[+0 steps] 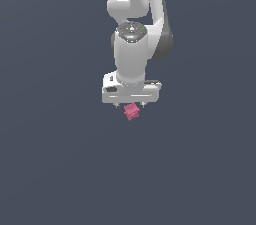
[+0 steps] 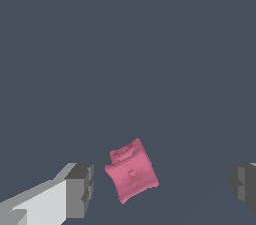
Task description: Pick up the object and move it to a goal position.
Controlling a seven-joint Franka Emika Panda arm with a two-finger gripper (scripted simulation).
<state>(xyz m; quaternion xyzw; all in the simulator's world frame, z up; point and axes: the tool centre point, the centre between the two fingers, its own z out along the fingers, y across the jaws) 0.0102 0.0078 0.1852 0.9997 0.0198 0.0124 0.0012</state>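
Pincer (image 1: 131,104) spread wide, clamped on nothing; in the wrist view both dark fingertips (image 2: 80,190) well apart, with the object (image 2: 131,174) lying between them, nearer one pad than the other and touching neither. Seen from the exterior view, small pink-red block (image 1: 131,111) just below the white pincer body, directly under its middle, resting on the plain grey tabletop (image 1: 55,159). Sitting skewed: faces turned at an angle to the line between the pads, one notched face uppermost.

Likely at the approach stage, with closing and lifting not yet done.

Risks, as judged from here: pads meeting corners instead of flat faces because of the skew, so the block could twist or squirt out sideways on closing. Off-centre placement meaning the nearer pad arrives first and shoves the piece before the far pad catches it. Uneven, notched sides offering poor contact, so possible slip during the lift. Height above the surface hard to tell; closing too high could pinch only the top edge.

Plenty of open room all round; no tabletop edge or other thing visible near the pincer, and no goal marker visible.
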